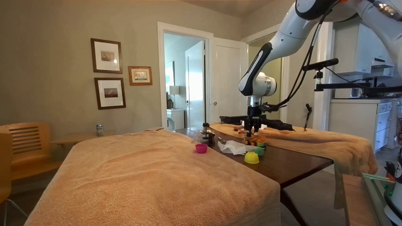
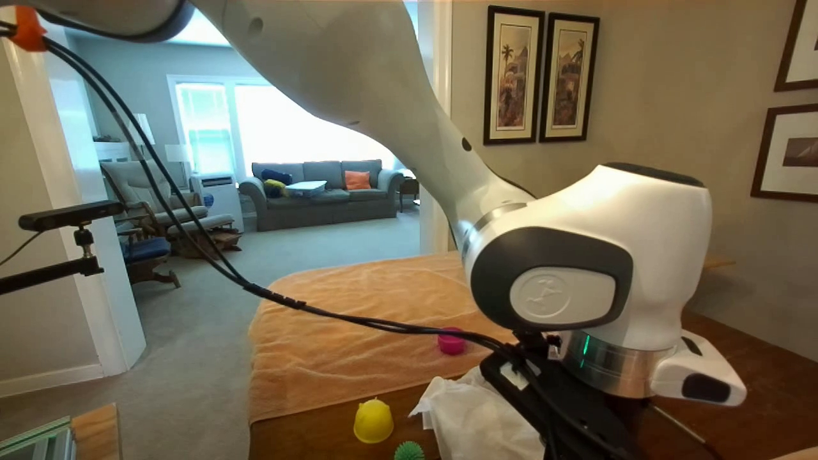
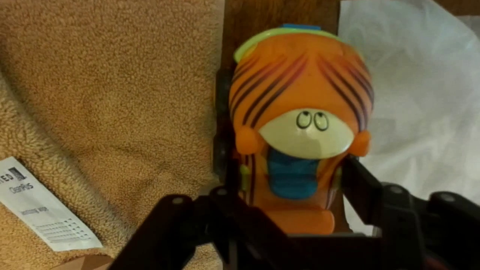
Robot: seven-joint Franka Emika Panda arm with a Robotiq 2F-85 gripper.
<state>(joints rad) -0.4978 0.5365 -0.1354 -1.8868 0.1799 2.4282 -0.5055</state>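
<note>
The pincer is closed on an orange toy car, with one of its black fingers against each side of the toy's narrower part. The toy is down at the dark wooden table, in the strip between a tan towel and a crumpled white sheet; whether its wheels touch the wood cannot be told. Its rounded end carries dark stripes, a pale patch with two painted eyes (both looking upward) and a blue panel below, while a yellow-green edge runs along the top. A printed white label lies on the tan towel, well apart from the toy.

In both exterior views a yellow cup rests on the bare wood near the white sheet, its rounded end upward, and a green spiky ball sits just beside it. A pink cup, mouth upward, stands on the orange towel, across the sheet from the toy. In an exterior view the pincer's fingertips and the toy are outside the picture
</note>
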